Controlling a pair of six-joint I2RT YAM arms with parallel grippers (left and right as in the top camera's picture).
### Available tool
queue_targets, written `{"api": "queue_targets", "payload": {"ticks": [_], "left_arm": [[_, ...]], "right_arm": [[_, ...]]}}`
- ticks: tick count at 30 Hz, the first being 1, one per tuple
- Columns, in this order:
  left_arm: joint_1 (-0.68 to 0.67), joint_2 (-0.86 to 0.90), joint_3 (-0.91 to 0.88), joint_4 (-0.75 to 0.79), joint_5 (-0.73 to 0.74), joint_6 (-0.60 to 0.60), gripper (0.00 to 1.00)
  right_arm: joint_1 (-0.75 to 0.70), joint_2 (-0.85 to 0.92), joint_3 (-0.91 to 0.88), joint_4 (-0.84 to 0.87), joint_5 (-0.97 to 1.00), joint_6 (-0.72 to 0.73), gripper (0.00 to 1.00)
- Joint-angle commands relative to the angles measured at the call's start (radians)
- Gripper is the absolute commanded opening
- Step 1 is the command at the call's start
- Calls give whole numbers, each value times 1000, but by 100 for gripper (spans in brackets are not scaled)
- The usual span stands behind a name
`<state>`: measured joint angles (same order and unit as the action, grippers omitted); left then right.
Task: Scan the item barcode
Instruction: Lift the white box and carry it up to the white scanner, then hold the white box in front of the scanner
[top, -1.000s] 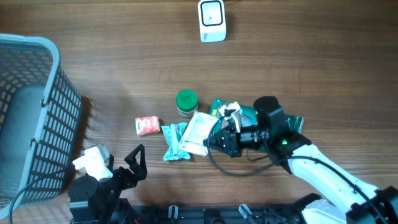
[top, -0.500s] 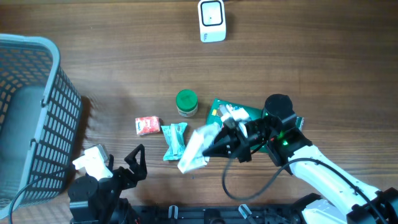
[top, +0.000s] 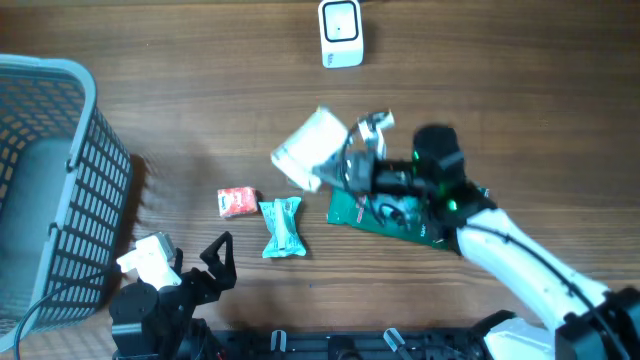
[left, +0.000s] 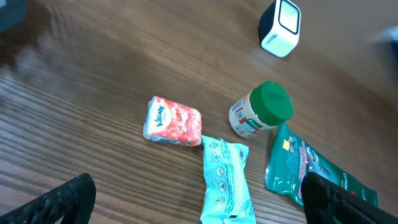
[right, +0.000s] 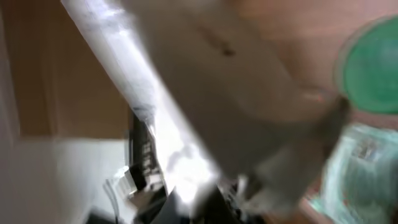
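My right gripper (top: 342, 168) is shut on a white packet (top: 310, 150) and holds it in the air above the middle of the table, tilted. In the right wrist view the white packet (right: 205, 81) is a blur that fills most of the picture. The white barcode scanner (top: 342, 33) stands at the far edge, beyond the packet; the left wrist view shows the scanner (left: 281, 28) too. My left gripper (top: 215, 262) rests open at the near left edge, nothing between its fingers (left: 59, 199).
On the wood lie a red tissue pack (top: 237, 202), a teal packet (top: 282, 227) and a green bag (top: 385, 212) under the right arm. A green-lidded jar (left: 261, 111) stands behind them. A grey basket (top: 50, 190) fills the left side.
The right gripper has lifted the white packet off the table and carried it left and toward the far side, uncovering the green bag. The left arm has not moved.
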<state>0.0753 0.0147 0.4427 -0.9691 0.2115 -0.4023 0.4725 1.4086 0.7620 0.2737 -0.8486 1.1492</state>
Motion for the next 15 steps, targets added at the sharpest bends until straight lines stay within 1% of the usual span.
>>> {"api": "queue_targets", "payload": {"ticks": [1, 3, 5, 8, 9, 11, 12, 15], "left_arm": [[5, -8, -2, 2, 16, -5, 100], [5, -8, -2, 2, 16, -5, 100], [5, -8, -2, 3, 16, -5, 100], [5, -8, -2, 3, 16, -5, 100], [5, -8, -2, 3, 16, -5, 100], [5, -8, -2, 2, 16, -5, 100], [5, -8, -2, 2, 16, -5, 100], [5, -8, -2, 2, 16, -5, 100]], "right_arm": [[-6, 146, 263, -187, 196, -48, 5], [-16, 227, 395, -246, 248, -16, 5], [-41, 307, 518, -264, 282, 62, 5], [-98, 432, 679, -259, 285, 237, 5], [-113, 468, 713, -260, 285, 291, 4], [-133, 531, 761, -259, 290, 475, 5], [-140, 553, 769, -252, 299, 531, 5], [-151, 566, 769, -231, 303, 553, 5]]}}
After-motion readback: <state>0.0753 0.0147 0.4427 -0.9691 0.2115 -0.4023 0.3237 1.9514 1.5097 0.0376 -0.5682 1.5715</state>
